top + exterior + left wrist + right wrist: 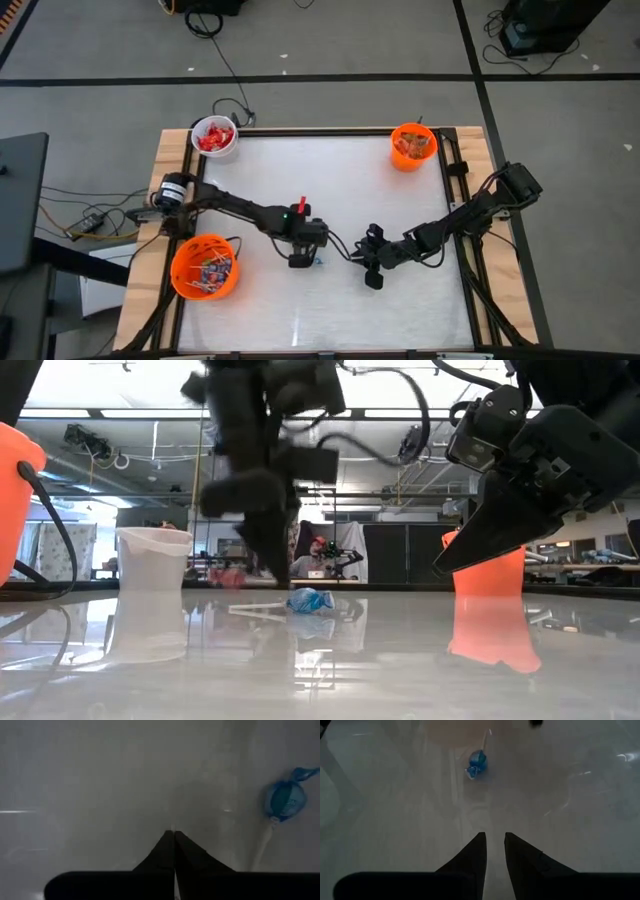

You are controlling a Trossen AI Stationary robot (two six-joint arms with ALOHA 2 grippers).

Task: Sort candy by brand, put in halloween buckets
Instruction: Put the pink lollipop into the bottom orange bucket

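A blue-wrapped candy on a white stick (284,800) lies on the white table, also seen in the high view (318,262), the low view (310,600) and the right wrist view (476,764). My left gripper (173,838) (300,258) points steeply down just left of it, shut with nothing between its fingers. My right gripper (493,840) (372,276) hovers to the candy's right, its fingers a little apart and empty. The white bucket (215,138) holds red candy. The small orange bucket (412,146) and the larger orange bucket (203,267) also hold candy.
The white bucket stands at the table's far left corner, the small orange one at the far right corner, and the larger orange one at the left edge near the front. Wooden rails (150,230) frame the table. Bare white tabletop (330,320) lies toward the near edge.
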